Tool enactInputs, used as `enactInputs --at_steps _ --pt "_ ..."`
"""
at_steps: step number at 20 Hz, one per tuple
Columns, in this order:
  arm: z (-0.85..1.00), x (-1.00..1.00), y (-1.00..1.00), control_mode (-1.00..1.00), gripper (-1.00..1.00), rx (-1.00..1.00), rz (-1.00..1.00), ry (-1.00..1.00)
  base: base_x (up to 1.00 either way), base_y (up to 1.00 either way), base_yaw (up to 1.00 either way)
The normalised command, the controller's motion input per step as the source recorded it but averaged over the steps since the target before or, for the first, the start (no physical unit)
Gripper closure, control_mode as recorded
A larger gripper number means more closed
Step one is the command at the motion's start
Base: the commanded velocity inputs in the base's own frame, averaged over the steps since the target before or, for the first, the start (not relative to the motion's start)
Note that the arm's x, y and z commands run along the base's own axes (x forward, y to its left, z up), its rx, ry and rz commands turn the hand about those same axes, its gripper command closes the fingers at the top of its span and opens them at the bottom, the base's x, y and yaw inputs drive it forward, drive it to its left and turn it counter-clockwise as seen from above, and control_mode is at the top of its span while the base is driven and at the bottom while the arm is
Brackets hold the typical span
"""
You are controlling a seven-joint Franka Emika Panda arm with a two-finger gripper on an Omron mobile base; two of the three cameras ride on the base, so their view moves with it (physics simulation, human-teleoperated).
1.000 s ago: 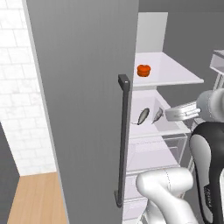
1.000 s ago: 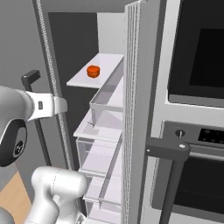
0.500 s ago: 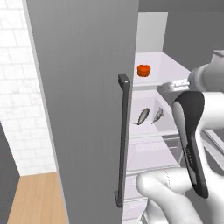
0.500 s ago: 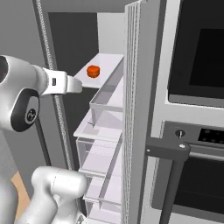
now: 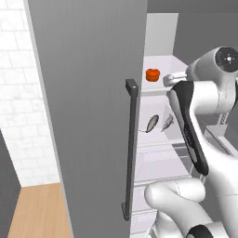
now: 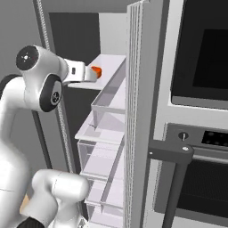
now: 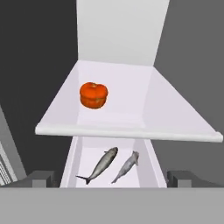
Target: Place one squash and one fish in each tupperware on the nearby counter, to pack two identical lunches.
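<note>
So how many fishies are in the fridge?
2. Both lie side by side on the fridge shelf under the squash: the bigger-looking fish on the left in the hand view, the other fish just right of it. More could be hidden lower down.

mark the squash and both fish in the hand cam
squash [image 7: 93, 95], hand view, middle of its orange body
left fish [image 7: 102, 164], hand view, mid-body
right fish [image 7: 127, 166], hand view, mid-body

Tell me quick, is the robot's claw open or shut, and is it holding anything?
Gripper: open, holding nothing; it points at the squash on the fridge shelf, not touching it.
</note>
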Motion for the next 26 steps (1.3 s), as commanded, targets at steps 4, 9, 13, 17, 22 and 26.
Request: enactInputs --at_steps 4,9,13,17,22,26 --pt "-0.01 0.72 -0.15 -1.0 -1.0 0.0 0.01 0.04 0.0 0.0 0.0" --pt "-0.14 0.51 -0.03 -1.0 -1.0 0.03 0.06 0.06 0.0 0.0 0.0" --pt "-0.32 0.12 0.06 -1.0 -1.0 0.1 0.08 0.06 0.0 0.0 0.0" --pt "-0.25 0.3 0.14 -1.0 -1.0 0.07 0.07 0.02 0.0 0.0 0.0" --pt "-0.02 0.5 0.02 -1.0 -1.0 0.02 0.07 0.0 0.0 0.0 0.0" --pt "0.0 0.53 0.0 -1.0 -1.0 0.0 0.04 0.03 0.0 0.0 0.0"
